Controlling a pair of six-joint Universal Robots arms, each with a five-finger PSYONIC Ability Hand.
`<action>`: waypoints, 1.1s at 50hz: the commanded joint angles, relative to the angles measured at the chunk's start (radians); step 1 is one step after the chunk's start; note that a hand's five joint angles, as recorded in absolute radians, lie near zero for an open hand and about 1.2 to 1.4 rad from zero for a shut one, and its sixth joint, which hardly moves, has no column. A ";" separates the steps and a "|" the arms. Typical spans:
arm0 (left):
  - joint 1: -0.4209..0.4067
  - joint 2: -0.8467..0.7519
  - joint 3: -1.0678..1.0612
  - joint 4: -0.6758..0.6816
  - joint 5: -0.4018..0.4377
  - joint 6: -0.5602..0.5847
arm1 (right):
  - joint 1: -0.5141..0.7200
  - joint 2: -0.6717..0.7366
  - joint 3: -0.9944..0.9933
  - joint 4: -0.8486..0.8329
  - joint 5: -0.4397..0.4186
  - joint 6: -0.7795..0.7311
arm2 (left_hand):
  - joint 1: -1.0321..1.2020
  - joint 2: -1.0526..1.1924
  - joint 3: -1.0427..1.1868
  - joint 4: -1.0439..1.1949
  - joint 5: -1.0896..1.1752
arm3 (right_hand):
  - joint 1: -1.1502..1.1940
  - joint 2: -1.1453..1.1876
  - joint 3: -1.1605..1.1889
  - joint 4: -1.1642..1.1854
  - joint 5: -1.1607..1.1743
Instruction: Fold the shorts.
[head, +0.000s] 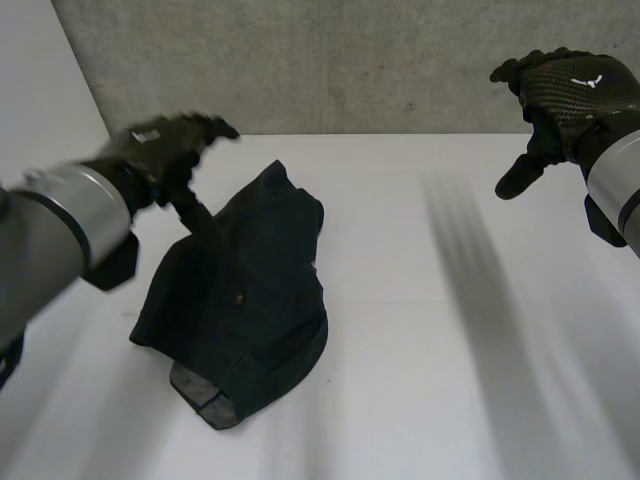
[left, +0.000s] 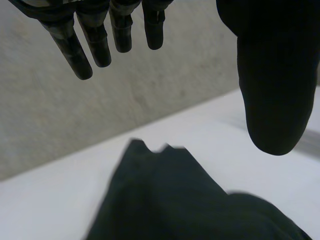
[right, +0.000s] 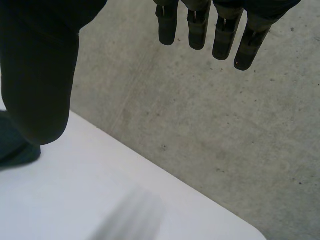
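Dark navy shorts (head: 245, 290) lie bunched and folded over on the white table (head: 420, 330), left of the middle, with a grey lining patch showing at their near edge. My left hand (head: 165, 145) hovers above the shorts' far left side, fingers straight and empty. In the left wrist view the shorts (left: 175, 195) lie below the spread fingers (left: 95, 42) and thumb. My right hand (head: 570, 95) is raised at the far right, well away from the shorts, open and holding nothing. A corner of the shorts (right: 17, 147) shows beside the right thumb (right: 40, 85).
A grey concrete wall (head: 350, 60) runs along the table's far edge. The table's far right corner (right: 250, 230) is in the right wrist view.
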 joint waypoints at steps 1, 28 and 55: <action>-0.163 -0.061 -0.100 -0.010 -0.151 0.012 | 0.002 0.030 0.024 -0.012 0.005 -0.100 | 0.057 0.066 0.038 0.050 0.047 | 0.023 -0.039 0.008 -0.025 -0.066; -0.272 -0.311 -0.197 0.173 -0.349 0.010 | 0.018 0.068 0.074 -0.040 0.008 -0.121 | 1.184 1.193 1.165 1.177 1.174 | 0.023 -0.039 0.008 -0.025 -0.066; 0.122 -0.062 0.148 0.590 -0.187 0.361 | 0.032 0.059 0.069 -0.040 0.008 -0.121 | 1.184 1.193 1.165 1.177 1.174 | 0.023 -0.039 0.008 -0.025 -0.066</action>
